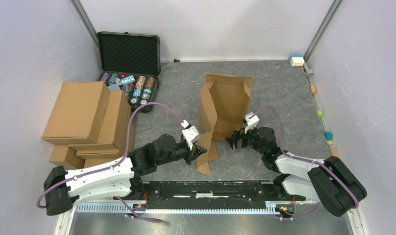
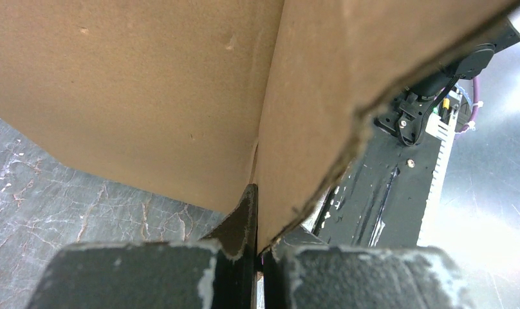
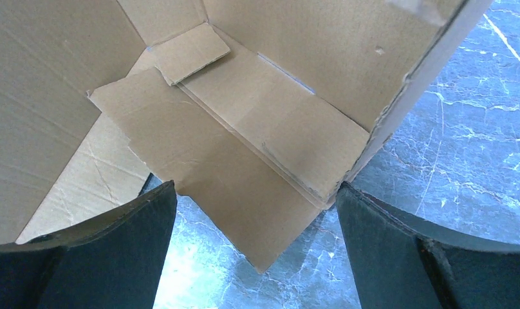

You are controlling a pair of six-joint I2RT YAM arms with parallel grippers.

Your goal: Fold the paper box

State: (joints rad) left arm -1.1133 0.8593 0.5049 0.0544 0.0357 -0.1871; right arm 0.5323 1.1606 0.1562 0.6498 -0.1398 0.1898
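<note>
The paper box point(image 1: 224, 105) is a brown cardboard sheet, partly folded, in the middle of the table, its left wall standing up. My left gripper point(image 1: 199, 152) is shut on the near lower flap of that wall; in the left wrist view the cardboard point(image 2: 180, 96) fills the frame, its edge pinched between my fingertips point(image 2: 241, 225). My right gripper point(image 1: 235, 142) stands open at the box's near right corner. In the right wrist view, a loose flap point(image 3: 232, 187) lies between the wide-apart fingers point(image 3: 116, 238), touching neither.
A pile of ready-made brown cartons point(image 1: 86, 122) sits at the left. Behind it stands an open black case point(image 1: 129, 73) with poker chips. Small coloured blocks point(image 1: 319, 113) line the right wall. The black base rail point(image 1: 210, 191) runs along the near edge.
</note>
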